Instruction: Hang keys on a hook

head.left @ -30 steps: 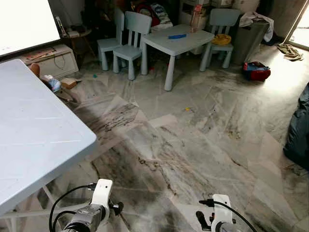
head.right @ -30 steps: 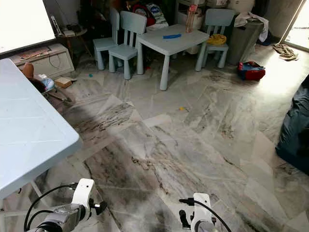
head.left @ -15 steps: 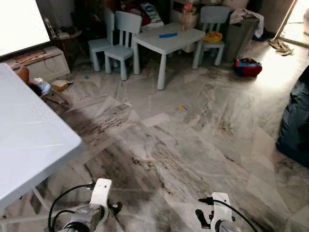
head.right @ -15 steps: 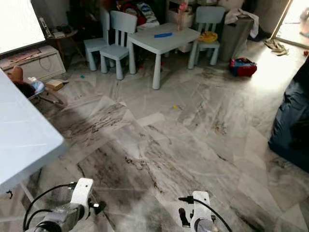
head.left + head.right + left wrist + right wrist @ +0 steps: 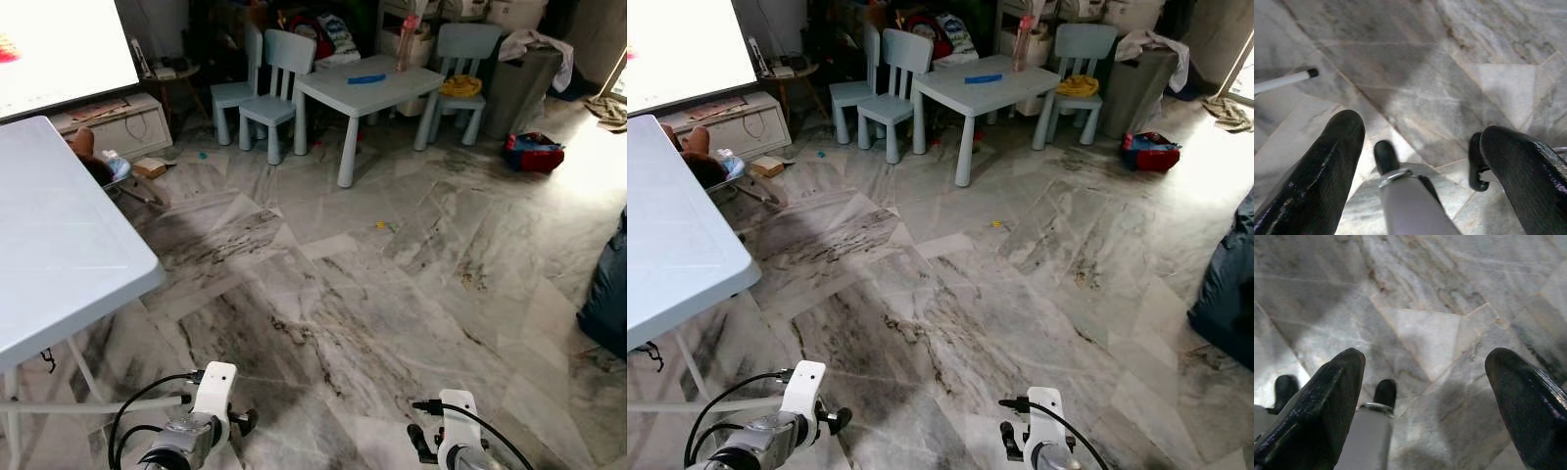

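1. While the grey veined marble floor (image 5: pixel 392 284) lies open ahead, the big pale-blue plastic table (image 5: pixel 59 245) stands close on the left; a careless turn could clip it.
2. Left gripper (image 5: pixel 1420 147) and right gripper (image 5: pixel 1425 382) hang low, jaws wide, empty (no keys or hook can be made out).

A small dark shape (image 5: pixel 44 356) hangs just under the near edge of the white table (image 5: pixel 69 255) on the robot's left. It may be the keys or a hook, but it is too small to tell.
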Motion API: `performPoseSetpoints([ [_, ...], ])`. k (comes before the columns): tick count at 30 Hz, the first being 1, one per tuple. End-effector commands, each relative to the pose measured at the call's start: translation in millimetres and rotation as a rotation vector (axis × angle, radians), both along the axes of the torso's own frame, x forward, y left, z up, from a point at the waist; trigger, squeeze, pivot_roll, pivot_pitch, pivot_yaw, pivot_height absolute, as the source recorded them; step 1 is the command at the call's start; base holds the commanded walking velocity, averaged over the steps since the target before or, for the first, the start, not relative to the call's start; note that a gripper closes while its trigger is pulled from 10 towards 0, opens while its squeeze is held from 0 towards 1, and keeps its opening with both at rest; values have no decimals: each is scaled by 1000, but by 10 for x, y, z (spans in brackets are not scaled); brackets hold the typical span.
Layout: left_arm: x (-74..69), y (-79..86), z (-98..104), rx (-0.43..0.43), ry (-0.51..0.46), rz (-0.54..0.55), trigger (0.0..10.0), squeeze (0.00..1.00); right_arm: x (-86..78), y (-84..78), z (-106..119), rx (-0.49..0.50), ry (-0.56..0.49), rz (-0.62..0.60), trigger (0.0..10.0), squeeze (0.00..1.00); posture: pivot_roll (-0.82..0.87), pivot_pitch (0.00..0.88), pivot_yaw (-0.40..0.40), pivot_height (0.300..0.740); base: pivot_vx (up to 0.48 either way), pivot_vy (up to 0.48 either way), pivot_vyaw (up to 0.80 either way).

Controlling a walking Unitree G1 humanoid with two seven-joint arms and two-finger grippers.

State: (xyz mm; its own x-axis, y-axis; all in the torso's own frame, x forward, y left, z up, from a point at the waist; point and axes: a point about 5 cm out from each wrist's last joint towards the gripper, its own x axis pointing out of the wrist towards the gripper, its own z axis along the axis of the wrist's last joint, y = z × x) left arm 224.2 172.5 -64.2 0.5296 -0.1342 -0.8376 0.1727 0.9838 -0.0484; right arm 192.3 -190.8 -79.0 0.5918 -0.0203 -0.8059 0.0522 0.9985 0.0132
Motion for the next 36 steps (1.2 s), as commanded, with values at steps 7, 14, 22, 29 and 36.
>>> performPoseSetpoints([
  [7,9,50,10,15,4,3,10000,0,20,44,4,9,-5,-4,10000,0,25,9,-41,740,0,0,0],
  [14,7,47,9,11,9,-11,10000,0,26,39,7,2,-5,3,10000,0,23,8,-38,740,0,0,0],
  [22,7,46,10,17,11,-25,10000,0,28,31,11,-6,-11,2,10000,0,22,8,-39,740,220,0,0],
  [29,9,46,11,23,13,-37,10000,0,29,29,11,-6,-12,-3,10000,0,21,10,-38,740,268,0,0],
  [36,11,48,12,29,13,-43,10000,0,25,32,7,-3,-5,-7,10000,0,21,10,-38,740,285,0,-329],
])
